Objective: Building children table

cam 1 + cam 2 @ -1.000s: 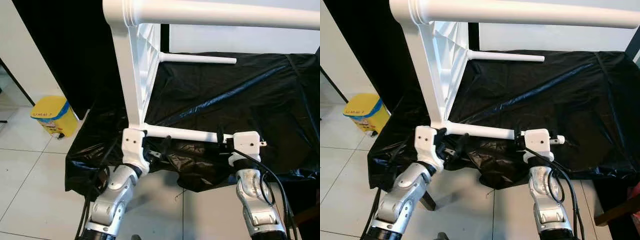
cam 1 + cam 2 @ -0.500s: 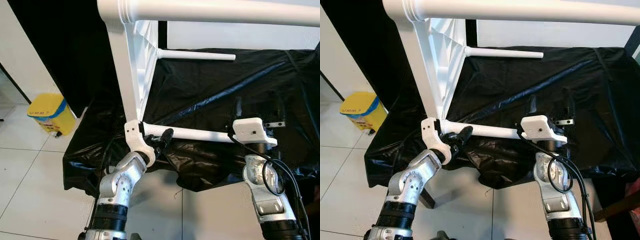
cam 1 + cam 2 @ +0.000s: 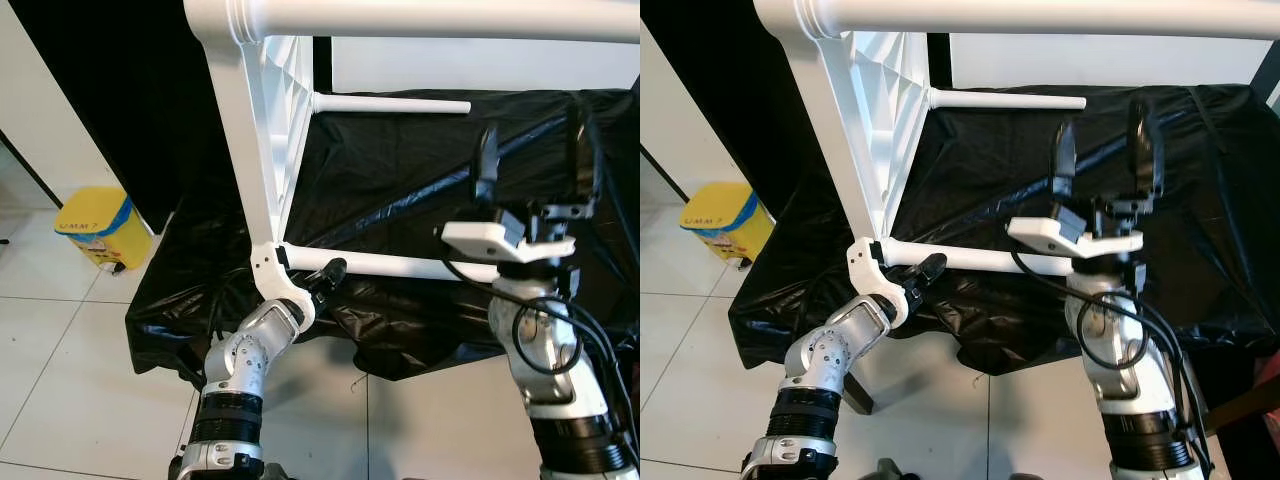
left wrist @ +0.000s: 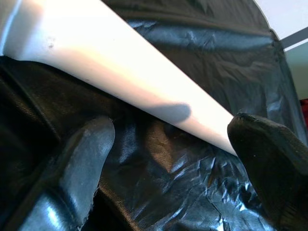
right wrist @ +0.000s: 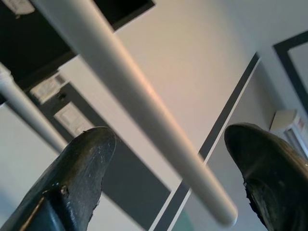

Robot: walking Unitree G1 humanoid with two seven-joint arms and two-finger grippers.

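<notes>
We see right gripper (image 3: 1102, 155) now raised mid-right, fingers spread, holding nothing, off lower leg (image 3: 985, 261). Left gripper (image 3: 923, 270) stays beside leg, fingers apart.

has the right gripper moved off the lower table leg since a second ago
Yes. The right gripper has swung up from the lower table leg, fingers now pointing upward, open.

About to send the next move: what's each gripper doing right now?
Left gripper: open, fingers beside the lower white table leg, not gripping it.
Right gripper: open, fingers pointing upward, holding nothing.
</notes>
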